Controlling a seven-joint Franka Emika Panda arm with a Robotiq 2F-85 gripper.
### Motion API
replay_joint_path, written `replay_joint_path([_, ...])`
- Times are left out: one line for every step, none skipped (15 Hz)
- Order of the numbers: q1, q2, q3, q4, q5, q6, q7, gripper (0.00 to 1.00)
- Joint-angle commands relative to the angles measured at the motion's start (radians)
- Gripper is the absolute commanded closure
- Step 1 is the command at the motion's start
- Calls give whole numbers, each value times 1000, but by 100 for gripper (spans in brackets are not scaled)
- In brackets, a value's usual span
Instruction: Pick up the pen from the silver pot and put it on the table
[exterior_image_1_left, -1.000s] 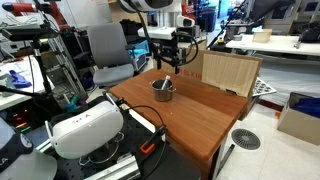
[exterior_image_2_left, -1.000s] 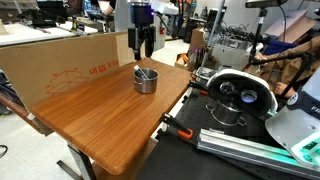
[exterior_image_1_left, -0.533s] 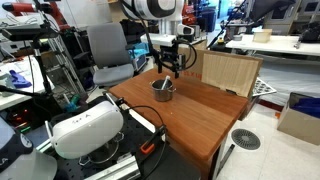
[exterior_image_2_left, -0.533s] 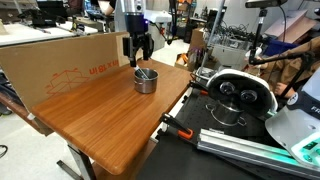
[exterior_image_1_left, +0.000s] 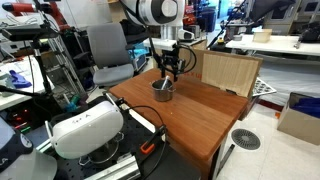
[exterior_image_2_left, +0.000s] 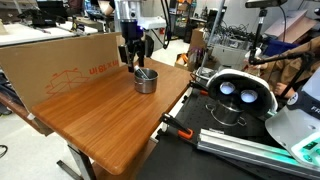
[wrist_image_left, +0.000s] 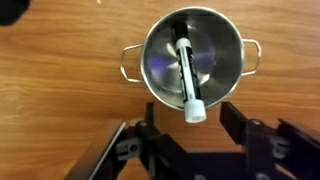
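Reddish-brown table has no pen on it yet. Mid-table, the pen rests in the silver pot, pale end at the rim, ungrasped. The gripper hovers just above, jaws spread wide. Grasping, lifting and placing all remain. Behind, a plywood board stands near, probably clear of the path.

Bright, even ceiling light fills both exterior views. The worktop shows a soft sheen and only faint, short shadows. The wrist view is softer and slightly blurred: glare streaks the pot inside, and the gripper looks dark and unfocused.
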Motion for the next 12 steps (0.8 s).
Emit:
replay_joint_path([6, 25, -1, 35, -21, -11, 33, 58])
replay_joint_path([7, 27, -1, 38, -21, -13, 34, 65])
replay_joint_path([7, 26, 0, 41, -20, -14, 37, 73])
replay_joint_path([8, 27, -1, 43, -21, -14, 38, 79])
replay_joint_path([8, 26, -1, 44, -22, -14, 40, 88])
replay_joint_path([8, 27, 0, 45, -21, -14, 41, 95])
replay_joint_path([8, 28, 0, 47, -21, -15, 40, 100])
replay_joint_path([8, 27, 0, 47, -21, -16, 43, 95])
replay_joint_path([8, 28, -1, 47, -22, -16, 43, 95])
replay_joint_path([8, 28, 0, 47, -20, -19, 43, 95])
replay_joint_path([7, 26, 1, 48, -18, -26, 42, 95])
replay_joint_path([4, 21, 4, 48, -12, -37, 38, 95])
